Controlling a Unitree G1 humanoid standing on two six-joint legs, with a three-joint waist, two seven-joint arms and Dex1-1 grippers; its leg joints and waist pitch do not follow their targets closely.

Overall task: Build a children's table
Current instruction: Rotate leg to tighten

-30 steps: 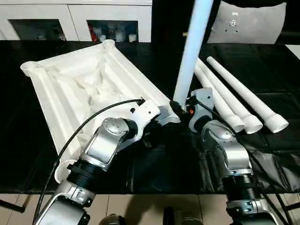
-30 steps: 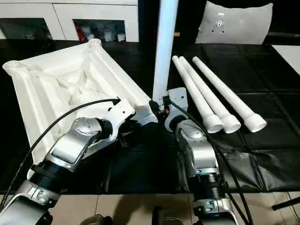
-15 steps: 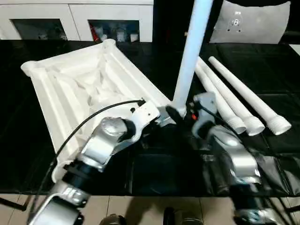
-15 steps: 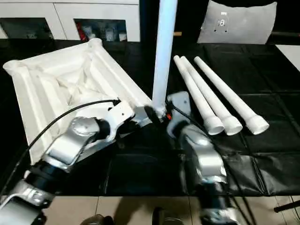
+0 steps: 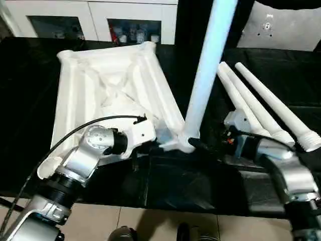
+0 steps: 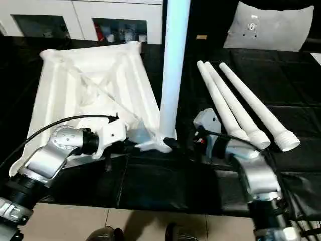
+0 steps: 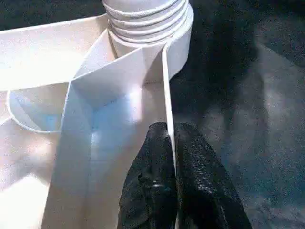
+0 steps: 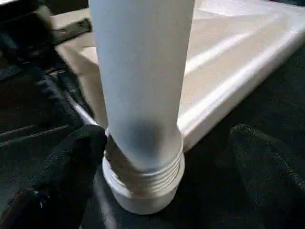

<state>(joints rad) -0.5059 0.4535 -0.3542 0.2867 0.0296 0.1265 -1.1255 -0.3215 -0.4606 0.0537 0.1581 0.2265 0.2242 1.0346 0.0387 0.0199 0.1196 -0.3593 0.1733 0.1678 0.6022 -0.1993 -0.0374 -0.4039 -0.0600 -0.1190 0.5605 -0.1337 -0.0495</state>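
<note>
The children's table top lies upside down on the black table, its X ribs facing up. One white leg stands upright, with its threaded base in the near right corner socket. My left gripper is shut on the top's thin rim wall just beside that socket. My right gripper is open, one black finger on each side of the leg's base, and neither finger presses on it. Three loose legs lie side by side to the right.
The black cloth covers the table up to its front edge. White cabinets stand behind. A grey cushion leans at the back right. My right forearm reaches in just in front of the loose legs' threaded ends.
My right gripper has opened off the leg's base, and the arm has drawn back to the right. The left gripper keeps its grip on the rim. The camera has shifted.
</note>
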